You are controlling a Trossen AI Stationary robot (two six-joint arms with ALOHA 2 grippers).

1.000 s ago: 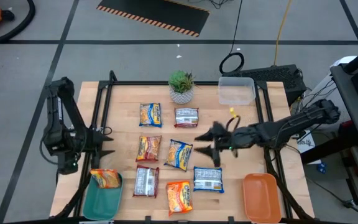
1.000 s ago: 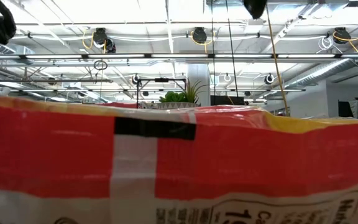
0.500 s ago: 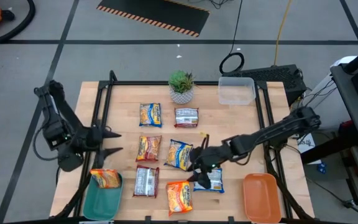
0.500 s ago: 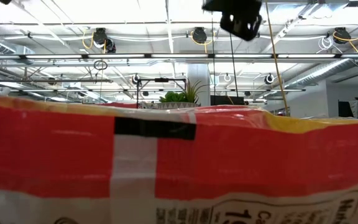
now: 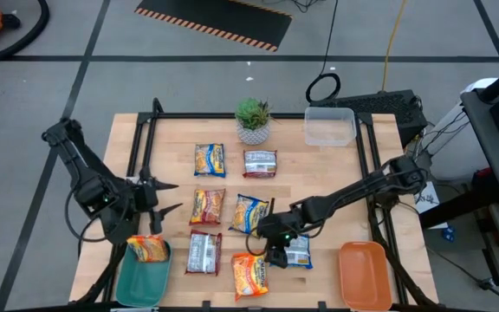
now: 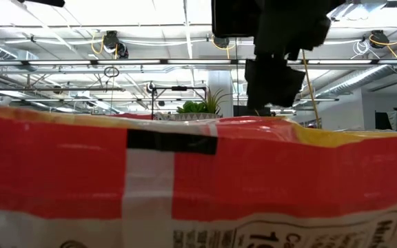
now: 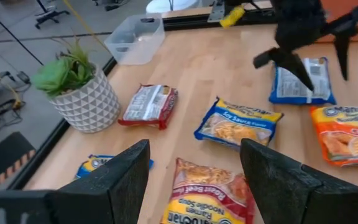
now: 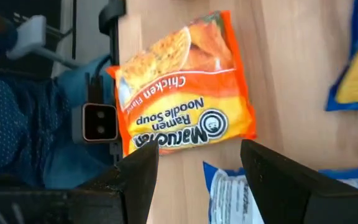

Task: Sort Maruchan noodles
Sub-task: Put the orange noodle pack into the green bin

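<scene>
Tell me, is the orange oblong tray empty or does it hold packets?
Empty. The high view shows the orange oblong tray with a bare inside.

Packets are lying in loose rows across the desk. A potted plant is standing at the far edge, a clear tub just right of it. One tray is sitting at the near left corner with a packet lying in it; another tray is sitting at the near right corner. The right gripper is hovering between two near packets, the left gripper near the left edge.

Right pincer now over blue-white packet
</scene>
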